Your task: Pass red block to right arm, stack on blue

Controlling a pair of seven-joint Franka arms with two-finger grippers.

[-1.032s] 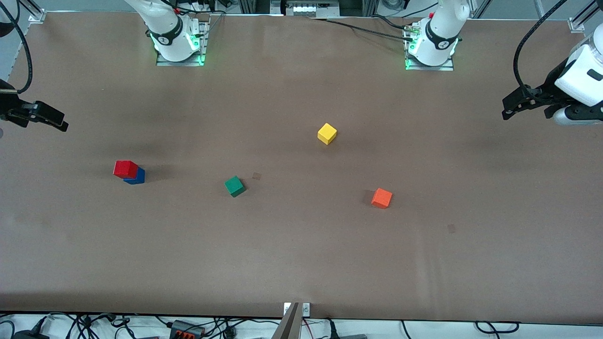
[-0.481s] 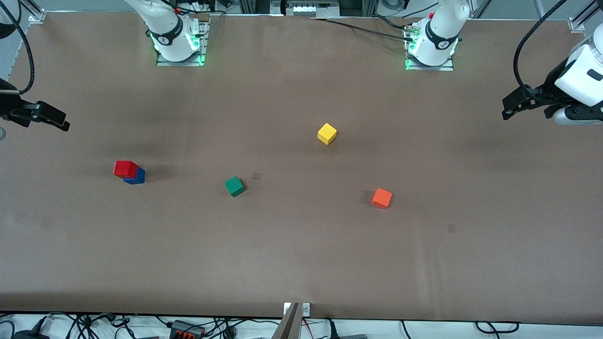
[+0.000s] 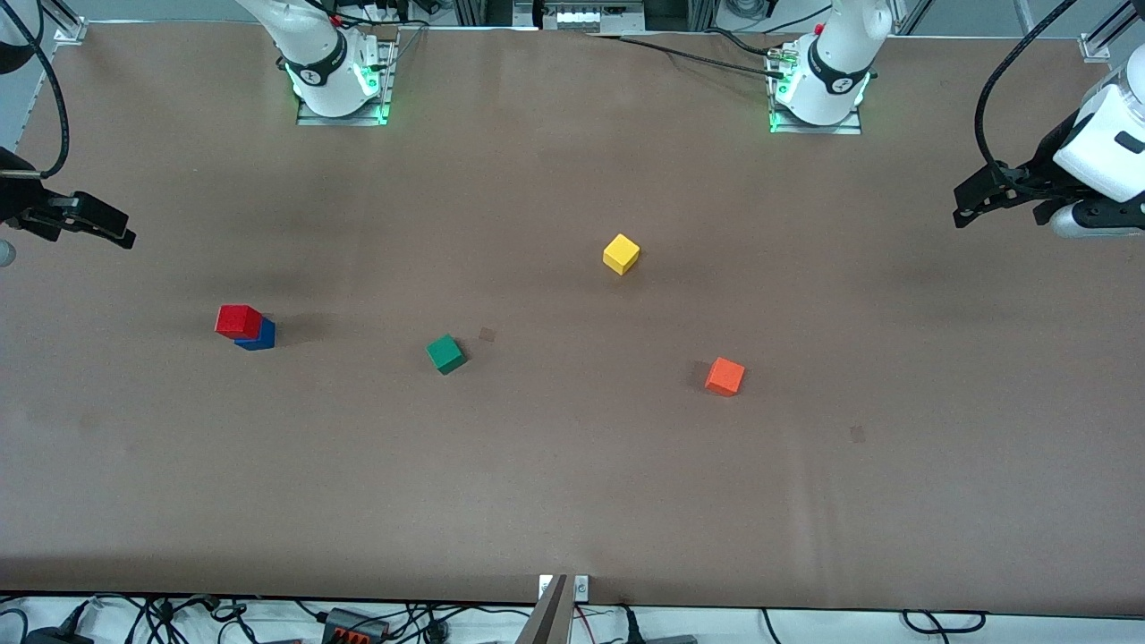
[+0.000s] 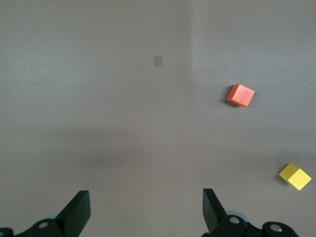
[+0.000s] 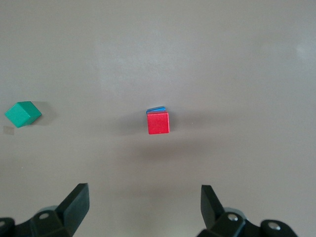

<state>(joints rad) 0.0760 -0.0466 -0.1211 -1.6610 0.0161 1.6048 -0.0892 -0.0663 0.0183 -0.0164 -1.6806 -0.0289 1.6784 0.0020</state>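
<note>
Stacking looked done: red block [image 3: 238,320] sat on the blue [image 3: 262,337]; right gripper [image 5: 143,210] and left gripper [image 4: 145,212] hung wide-fingered, empty, needing only to park.

- Even, soft overhead light covers the brown table [image 3: 572,483]; no glare on its matte surface.
- Green indicator lamps glow at both arm bases along the top edge.
- Cubes throw short, faint shadows.
- Broad, dim smudges of shadow lie under the raised arms.
- Wrist views appear paler, slightly soft.
</note>
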